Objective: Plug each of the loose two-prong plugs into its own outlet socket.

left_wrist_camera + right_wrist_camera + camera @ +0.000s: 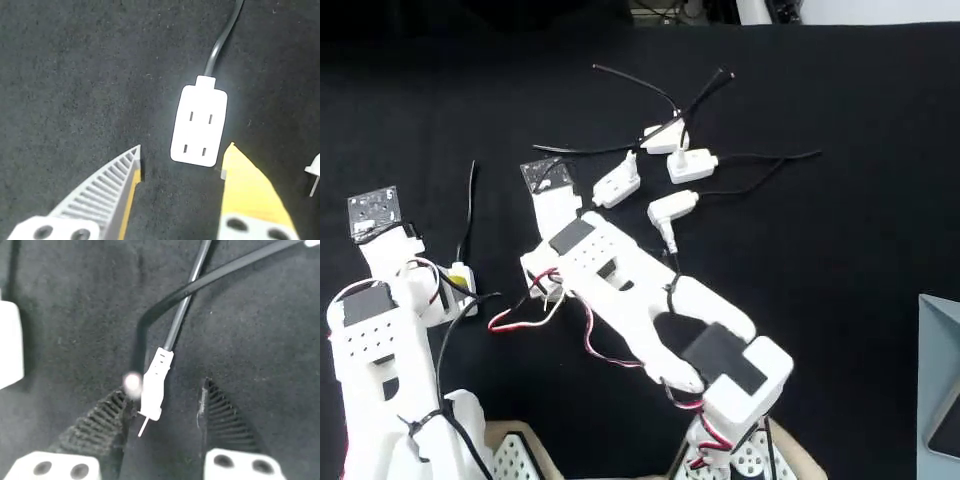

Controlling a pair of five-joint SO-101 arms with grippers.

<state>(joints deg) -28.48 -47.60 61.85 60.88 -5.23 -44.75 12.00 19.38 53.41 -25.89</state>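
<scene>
Black cloth tabletop [840, 280], left tool [182, 150] open at a white socket [200, 122], right tool [162, 390] open astride a loose plug [154, 385]

Perhaps four white plugs [673, 208] on table [840, 300]

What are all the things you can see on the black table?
Black cloth: one, black, covering the table.
White plugs and sockets on black cords: four, white, bunched at the far middle.
White four-slot outlet socket: one, white, its near end between the left gripper's fingertips.
White two-prong plug: one, white, between the right gripper's fingers; it may be one of the bunch.
Grey box: one, grey, at the cloth's edge.
Robot's left gripper: one, grey and yellow fingers, open.
Robot's right gripper: one, black ribbed fingers, open.
</scene>
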